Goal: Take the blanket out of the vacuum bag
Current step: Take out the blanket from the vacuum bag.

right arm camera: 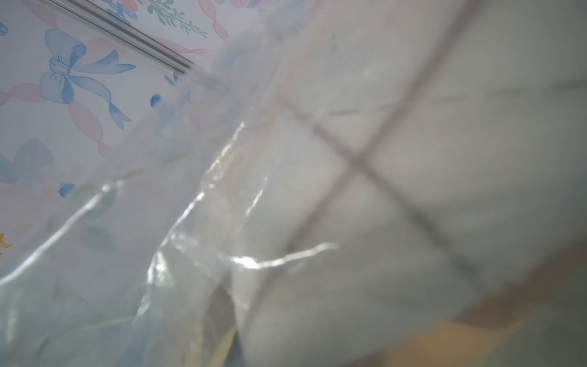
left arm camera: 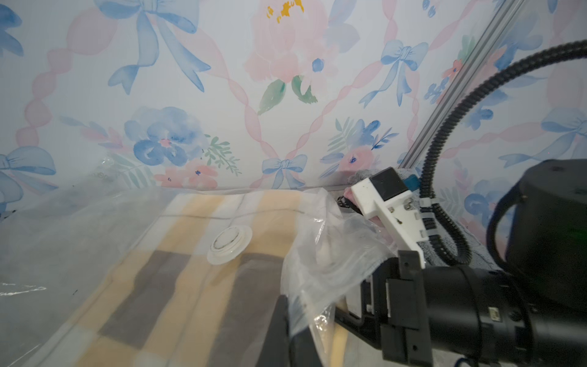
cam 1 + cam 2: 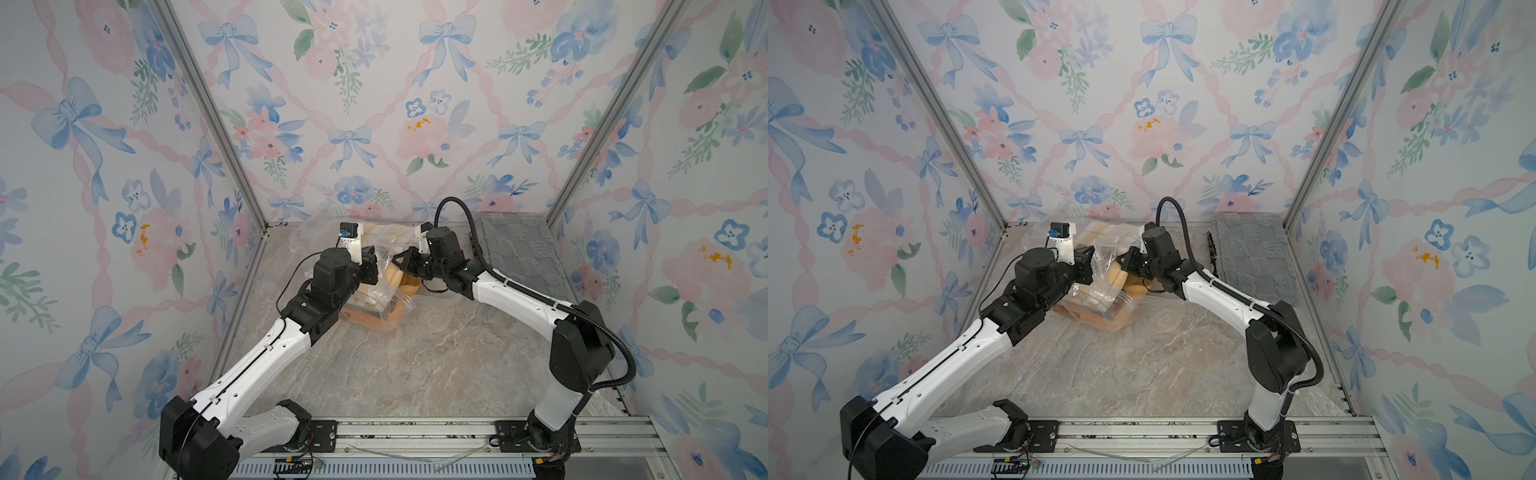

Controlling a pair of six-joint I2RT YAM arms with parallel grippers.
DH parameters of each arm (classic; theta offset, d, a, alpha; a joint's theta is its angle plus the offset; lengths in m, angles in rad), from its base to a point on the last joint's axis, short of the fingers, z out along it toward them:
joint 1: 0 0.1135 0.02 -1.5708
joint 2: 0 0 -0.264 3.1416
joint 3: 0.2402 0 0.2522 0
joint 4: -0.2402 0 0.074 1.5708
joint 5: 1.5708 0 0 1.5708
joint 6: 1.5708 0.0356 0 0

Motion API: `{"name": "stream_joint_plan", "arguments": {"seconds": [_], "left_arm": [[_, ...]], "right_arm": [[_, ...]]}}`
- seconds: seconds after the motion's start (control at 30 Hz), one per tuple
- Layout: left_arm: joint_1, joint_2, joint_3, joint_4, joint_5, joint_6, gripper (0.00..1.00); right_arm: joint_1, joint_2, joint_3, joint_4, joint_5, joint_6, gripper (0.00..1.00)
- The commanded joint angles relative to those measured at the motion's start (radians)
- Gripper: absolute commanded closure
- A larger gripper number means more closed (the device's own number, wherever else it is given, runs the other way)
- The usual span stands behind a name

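Checked blanket (image 2: 190, 286) inside vacuum bag (image 2: 63, 228), left jaws pinched on its plastic; right jaws closed — hold unclear

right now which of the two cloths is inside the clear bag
The yellow-and-white checked blanket, seen through the vacuum bag; the grey mat lies uncovered by the back wall.

A robot test booth: floral wallpaper panels (image 3: 374, 104) on three sides sit in bare aluminium posts (image 3: 219, 124), around a marble-look tabletop (image 3: 415, 365). The left arm (image 3: 257, 357) and right arm (image 3: 519, 297) are bolted to a metal rail (image 3: 415, 432) along the front edge, wiring (image 3: 299, 459) exposed.
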Motion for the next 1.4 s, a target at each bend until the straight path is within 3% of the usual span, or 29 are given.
{"name": "stream_joint_plan", "arguments": {"seconds": [0.0, 0.07, 0.13, 0.17, 0.23, 0.37, 0.47, 0.57, 0.67, 0.97, 1.17, 1.3, 1.37], "left_arm": [[0.007, 0.022, 0.005, 0.039, -0.078, 0.045, 1.0], [0.014, 0.041, 0.028, 0.019, -0.06, 0.075, 0.96], [0.02, 0.045, 0.058, -0.016, -0.035, 0.115, 0.67], [0.033, 0.033, 0.069, -0.031, -0.002, 0.14, 0.47], [0.073, 0.006, 0.096, -0.076, 0.052, 0.18, 0.24], [0.23, -0.005, 0.167, -0.171, 0.155, 0.219, 0.11], [0.377, 0.026, 0.169, -0.173, 0.252, 0.182, 0.08], [0.525, 0.133, 0.208, -0.216, 0.265, 0.08, 0.02], [0.601, 0.262, 0.257, -0.229, 0.284, 0.055, 0.02], [0.619, 0.619, 0.514, -0.387, 0.256, 0.099, 0.02], [0.598, 0.652, 0.482, -0.431, 0.316, 0.096, 0.02], [0.587, 0.648, 0.454, -0.431, 0.3, 0.076, 0.18], [0.588, 0.656, 0.45, -0.432, 0.305, 0.068, 0.39]], "right_arm": [[-0.039, -0.085, -0.034, 0.163, -0.143, 0.058, 1.0], [-0.035, -0.123, -0.033, 0.092, -0.121, 0.012, 1.0], [-0.036, -0.126, -0.044, 0.08, -0.103, -0.005, 1.0], [-0.043, -0.122, -0.051, 0.089, -0.112, 0.007, 1.0], [-0.056, -0.114, -0.066, 0.118, -0.129, 0.031, 1.0], [-0.068, -0.101, -0.073, 0.128, -0.143, 0.035, 1.0], [-0.073, -0.099, -0.083, 0.144, -0.154, 0.042, 1.0], [-0.077, -0.099, -0.092, 0.146, -0.163, 0.042, 1.0], [-0.082, -0.101, -0.104, 0.153, -0.17, 0.042, 1.0], [-0.089, -0.096, -0.135, 0.213, -0.203, 0.071, 1.0], [-0.091, -0.057, -0.131, 0.226, -0.218, 0.073, 1.0], [-0.093, -0.036, -0.119, 0.244, -0.234, 0.085, 1.0], [-0.093, -0.028, -0.111, 0.246, -0.24, 0.087, 1.0]]}}
